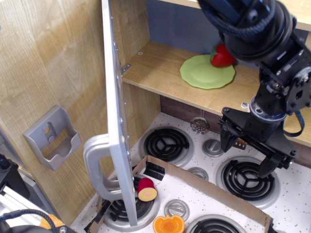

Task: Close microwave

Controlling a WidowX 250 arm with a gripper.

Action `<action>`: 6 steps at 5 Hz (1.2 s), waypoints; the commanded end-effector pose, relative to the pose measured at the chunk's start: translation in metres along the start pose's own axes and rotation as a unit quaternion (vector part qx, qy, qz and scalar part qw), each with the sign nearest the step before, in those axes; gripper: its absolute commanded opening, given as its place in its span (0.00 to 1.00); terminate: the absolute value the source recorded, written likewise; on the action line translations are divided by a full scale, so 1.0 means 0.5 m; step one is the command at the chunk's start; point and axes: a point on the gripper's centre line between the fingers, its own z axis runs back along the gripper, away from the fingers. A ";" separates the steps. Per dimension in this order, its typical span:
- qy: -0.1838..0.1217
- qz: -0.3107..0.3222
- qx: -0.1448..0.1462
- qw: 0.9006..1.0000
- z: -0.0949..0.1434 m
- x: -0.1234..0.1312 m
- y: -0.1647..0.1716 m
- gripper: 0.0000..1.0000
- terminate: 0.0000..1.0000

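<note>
The microwave's grey door [116, 111] stands wide open, swung out edge-on toward me, with its big silver D-shaped handle [95, 167] on the left face low down. The wooden compartment [160, 68] behind it is open and holds a green plate [206, 72] with a red toy food [221, 57]. My gripper [245, 155] hangs on the black arm at the right, above the stove and in front of the compartment's lower edge, well right of the door. Its two black fingers [227, 138] are spread apart and hold nothing.
A stove top with black coil burners [166, 144] and silver knobs [213, 147] lies below. A cardboard strip [194, 179] crosses it. A red-and-yellow toy piece [146, 189] and an orange slice [168, 224] lie near the door's foot. A grey wall holder [52, 137] is on the left panel.
</note>
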 end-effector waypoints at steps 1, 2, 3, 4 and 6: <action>-0.030 0.004 0.006 1.000 0.128 -0.059 0.033 1.00 0.00; -0.002 0.006 0.019 1.000 0.199 -0.095 0.063 1.00 0.00; 0.014 -0.001 0.028 1.000 0.246 -0.106 0.088 1.00 0.00; 0.013 -0.003 0.045 0.999 0.290 -0.124 0.110 1.00 0.00; -0.001 -0.001 0.066 0.998 0.356 -0.165 0.163 1.00 0.00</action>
